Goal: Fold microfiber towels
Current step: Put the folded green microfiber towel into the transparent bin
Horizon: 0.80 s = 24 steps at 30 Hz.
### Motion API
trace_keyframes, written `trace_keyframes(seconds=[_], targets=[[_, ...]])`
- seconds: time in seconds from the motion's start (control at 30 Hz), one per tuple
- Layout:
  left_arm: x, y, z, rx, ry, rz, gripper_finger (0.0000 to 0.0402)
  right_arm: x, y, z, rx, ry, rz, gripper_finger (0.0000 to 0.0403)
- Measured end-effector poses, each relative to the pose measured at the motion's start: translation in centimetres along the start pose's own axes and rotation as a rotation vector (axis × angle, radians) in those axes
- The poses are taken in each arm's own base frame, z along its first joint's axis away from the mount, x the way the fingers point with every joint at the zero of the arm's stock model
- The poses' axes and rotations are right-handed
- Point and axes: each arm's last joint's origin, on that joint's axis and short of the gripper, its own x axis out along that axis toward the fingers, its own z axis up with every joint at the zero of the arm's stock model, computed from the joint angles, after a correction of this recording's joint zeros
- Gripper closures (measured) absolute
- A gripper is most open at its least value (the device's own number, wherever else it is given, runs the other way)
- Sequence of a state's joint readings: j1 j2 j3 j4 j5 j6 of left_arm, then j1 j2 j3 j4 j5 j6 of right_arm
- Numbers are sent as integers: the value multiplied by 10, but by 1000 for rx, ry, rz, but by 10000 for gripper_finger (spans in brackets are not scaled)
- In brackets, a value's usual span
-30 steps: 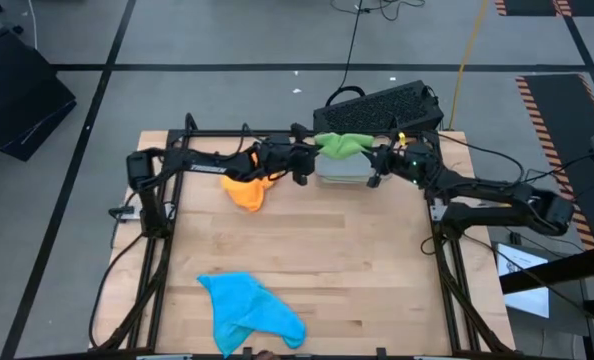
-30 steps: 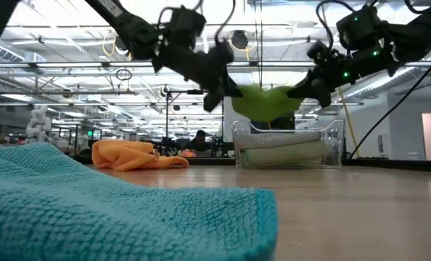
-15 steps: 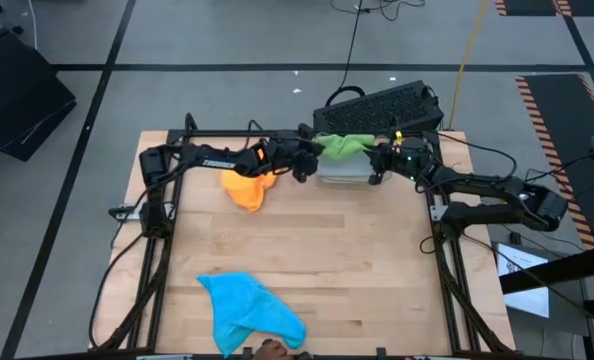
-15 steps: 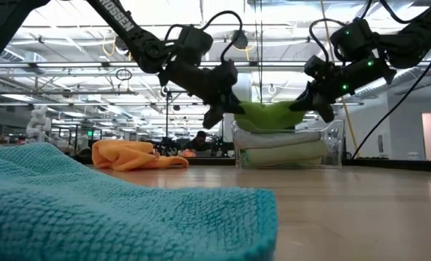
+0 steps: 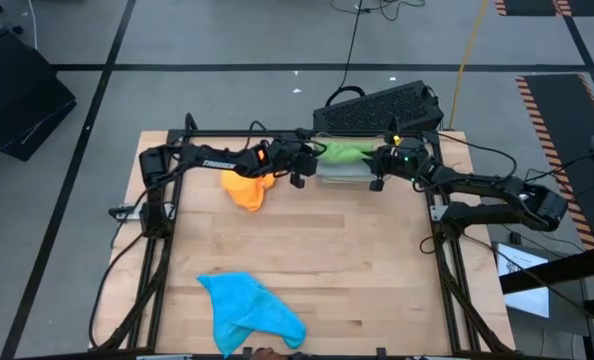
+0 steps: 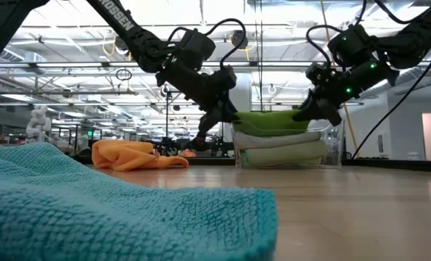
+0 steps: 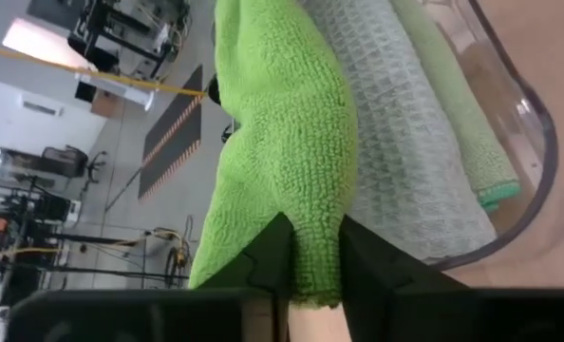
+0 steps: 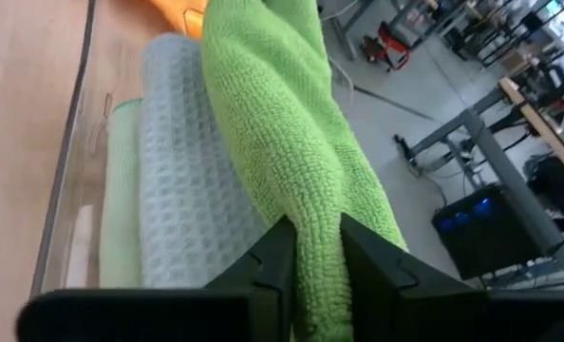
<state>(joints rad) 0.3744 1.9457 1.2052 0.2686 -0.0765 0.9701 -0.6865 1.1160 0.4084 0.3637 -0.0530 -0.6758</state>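
We are looking first at the clear plastic bin (image 5: 339,172) at the far edge of the wooden bench (image 5: 307,260). It is holding a folded pale green waffle-weave towel (image 7: 458,123) at the bottom and a folded grey waffle-weave towel (image 7: 396,142) on that. A folded bright green microfiber towel (image 5: 343,151) is now lying across the top of this stack, reaching just above the bin's rim in the low view.

We are seeing the left gripper (image 5: 299,165) at the bin's left end and the right gripper (image 5: 379,168) at its right end. In each wrist view the gripper's two dark fingers are standing on either side of an end of the bright green towel, with the cloth filling the narrow gap between them; we cannot tell whether they are pinching it or just letting go.

Compared with a second ago, the bright green towel is sitting lower: then it was hanging bunched between the two grippers above the bin, and now it is spread flat on the stack, with both grippers down at rim height.

A crumpled orange microfiber towel (image 5: 247,189) is lying on the bench just left of the bin, under the left arm. A rumpled blue microfiber towel (image 5: 249,310) is lying well apart, at the near edge, left of centre.
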Motion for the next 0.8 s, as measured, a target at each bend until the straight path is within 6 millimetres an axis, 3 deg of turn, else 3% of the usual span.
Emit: trace_keyframes(seconds=[0.43, 0.8], targets=[[-1, 0, 0, -181, 12, -11, 219, 0, 2, -2, 104, 22, 16, 279], [-4, 25, 6, -379, 22, -254, 206, -1, 3, -6, 178, 54, 43, 275]])
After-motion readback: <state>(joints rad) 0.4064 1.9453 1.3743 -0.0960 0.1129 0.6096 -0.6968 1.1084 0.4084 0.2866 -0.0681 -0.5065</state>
